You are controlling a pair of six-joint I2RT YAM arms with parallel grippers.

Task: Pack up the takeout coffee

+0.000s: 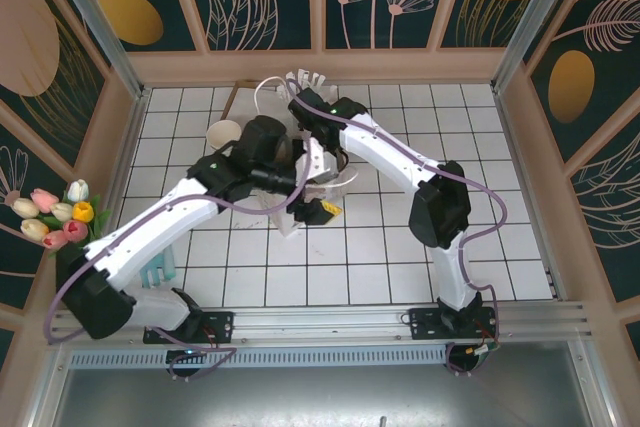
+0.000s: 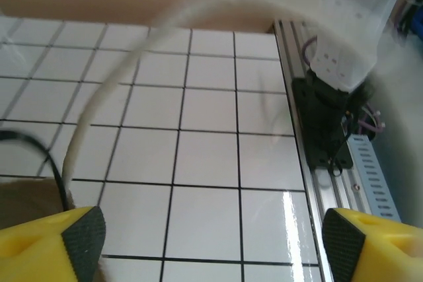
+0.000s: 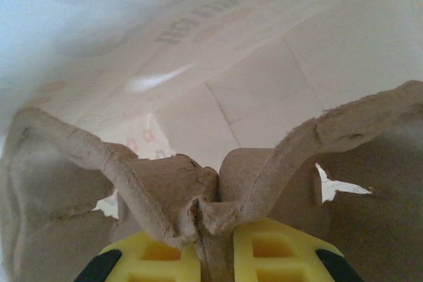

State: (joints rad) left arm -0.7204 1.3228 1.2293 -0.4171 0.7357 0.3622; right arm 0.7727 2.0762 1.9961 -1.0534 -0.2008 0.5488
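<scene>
Two arms meet over a white paper bag (image 1: 335,185) at mid-table, the left reaching in from 7 o'clock, the right from 5 o'clock. The left gripper (image 2: 215,242) has its jaws wide apart by a blurred white handle (image 2: 106,90); the right gripper (image 3: 217,255) is pinched tight on the ridge of a pulp cup carrier (image 3: 165,189) inside the bag. The takeout coffee sits beside the bag, on its left.

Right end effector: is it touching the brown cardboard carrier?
Touching. The right wrist view shows the right end effector pinching the cardboard carrier at its middle ridge, with no gap.
</scene>
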